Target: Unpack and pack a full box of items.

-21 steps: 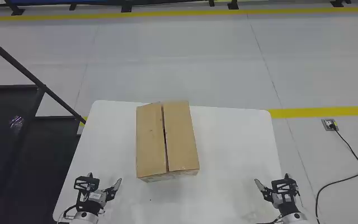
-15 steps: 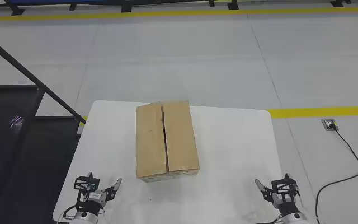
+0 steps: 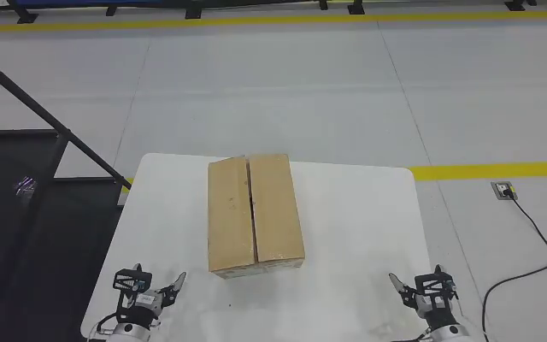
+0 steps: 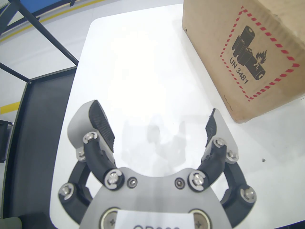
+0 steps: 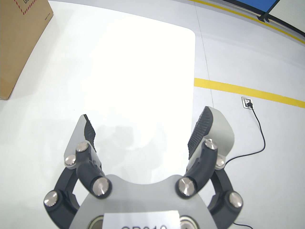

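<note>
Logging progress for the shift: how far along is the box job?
Nothing looks done: the box sits on the table, flaps closed. Nothing is in hand: the left gripper and right gripper hover short of it, jaws open and empty. Opening, unpacking and repacking remain.

Brown cardboard box (image 3: 255, 214) — flaps shut, centre seam running lengthwise — upright mid-table, red-hatched hazard label on its side.

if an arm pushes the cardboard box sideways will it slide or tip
The cardboard box rests on a long, broad base, so it would probably slide on the smooth table rather than tip. Its walls look flat and crisp, likely stiff; the top flaps meeting at the seam may give if pressed.
</note>
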